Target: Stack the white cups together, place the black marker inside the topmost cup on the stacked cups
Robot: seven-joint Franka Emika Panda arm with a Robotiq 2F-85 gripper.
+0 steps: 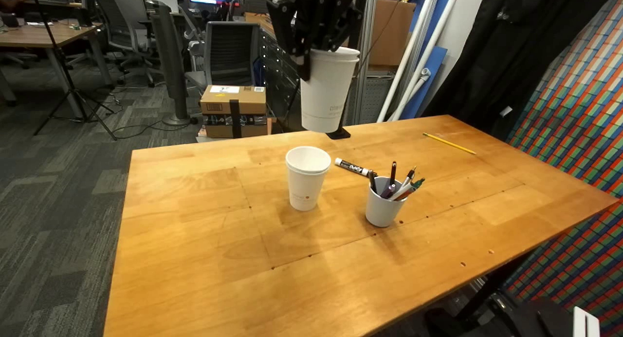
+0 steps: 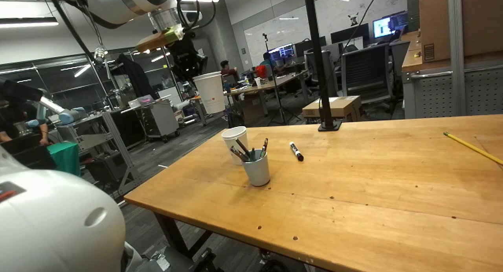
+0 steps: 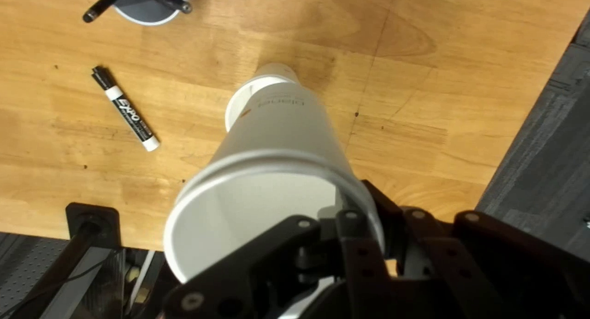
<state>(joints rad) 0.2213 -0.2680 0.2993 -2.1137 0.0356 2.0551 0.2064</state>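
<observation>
Stacking seems in hand: the tool (image 3: 368, 213) grips a white cup (image 1: 326, 91) by its wall, in the air; next, the cup likely needs centring over the standing cup (image 1: 304, 188) and gentle lowering. Two separate white cups show, though doubled rims may hide more; one black marker (image 1: 352, 167) lies on the table (image 1: 209, 230); one pen cup (image 1: 382, 211), one pencil (image 1: 448, 143).

White cups (image 1: 305, 191), black-and-white marker (image 3: 126, 109), yellow pencil (image 1: 448, 143)
</observation>
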